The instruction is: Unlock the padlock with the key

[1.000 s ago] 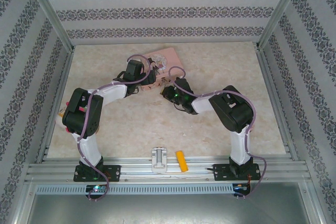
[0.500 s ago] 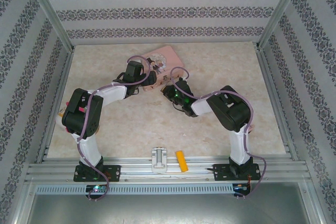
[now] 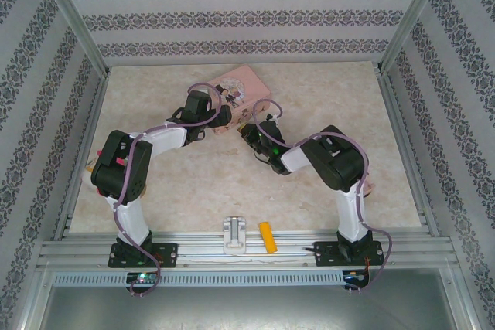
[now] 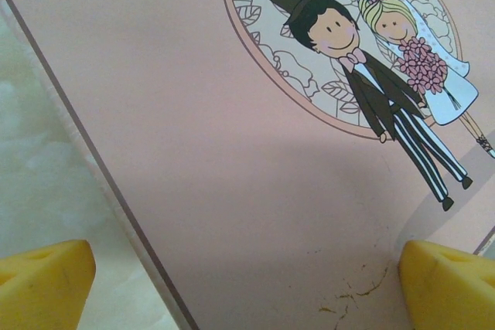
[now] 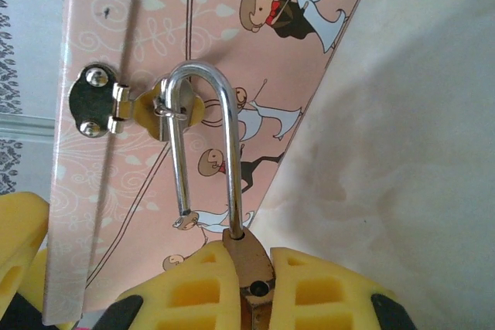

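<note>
No lettering, number, brand or sign can be read anywhere. The pink tin (image 4: 193,160) has a drawn bride and groom inside a round floral frame on its lid, and small cartoon couples on its side wall in the right wrist view, all without words. The brass body of the padlock (image 5: 246,256) shows no legible stamp.

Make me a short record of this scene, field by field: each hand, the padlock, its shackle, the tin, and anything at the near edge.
left hand: open, fingertips spread wide above the pink tin lid
right hand: shut on the padlock by its brass body
shackle: one leg free of the body, hooked through the loop of the tin's hasp
tin position: far middle of the table
near edge: white bracket beside yellow block
</note>
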Available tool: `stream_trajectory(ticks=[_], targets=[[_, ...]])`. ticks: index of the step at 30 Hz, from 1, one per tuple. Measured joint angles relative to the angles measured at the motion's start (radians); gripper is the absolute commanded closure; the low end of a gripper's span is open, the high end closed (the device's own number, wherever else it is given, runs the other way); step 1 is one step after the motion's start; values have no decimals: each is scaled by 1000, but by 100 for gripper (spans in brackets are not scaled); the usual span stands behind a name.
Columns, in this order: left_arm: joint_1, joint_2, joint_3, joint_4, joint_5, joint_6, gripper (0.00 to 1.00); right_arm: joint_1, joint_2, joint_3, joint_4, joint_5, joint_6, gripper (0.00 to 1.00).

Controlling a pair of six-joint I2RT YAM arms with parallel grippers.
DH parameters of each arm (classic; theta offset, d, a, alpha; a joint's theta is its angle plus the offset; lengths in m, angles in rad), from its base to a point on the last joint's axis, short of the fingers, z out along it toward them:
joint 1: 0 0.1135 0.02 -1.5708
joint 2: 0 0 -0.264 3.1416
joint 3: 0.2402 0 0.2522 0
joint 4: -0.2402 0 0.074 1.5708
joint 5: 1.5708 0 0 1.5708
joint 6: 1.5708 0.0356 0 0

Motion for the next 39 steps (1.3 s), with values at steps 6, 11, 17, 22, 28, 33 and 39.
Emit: stream_trajectory(ticks=[6, 11, 17, 22, 28, 33, 39], targets=[[0, 0, -1, 2, 8, -1, 1, -1, 18, 3, 27, 19, 25, 100], [0, 0, -1, 3, 18, -3, 1, -20, 43, 9, 86, 48, 77, 100], [0, 2, -2, 3, 21, -4, 1, -75, 52, 13, 127, 123, 131, 100], [0, 2, -2, 4, 22, -4, 1, -84, 60, 13, 127, 138, 146, 100], [0, 2, -2, 4, 26, -5, 1, -83, 24, -17, 104, 128, 90, 100], [6, 2, -2, 4, 36, -8, 1, -84, -151, -100, 19, 70, -2, 100], [23, 2, -2, 4, 78, -14, 1, -103, -312, -116, -157, -127, -118, 100]])
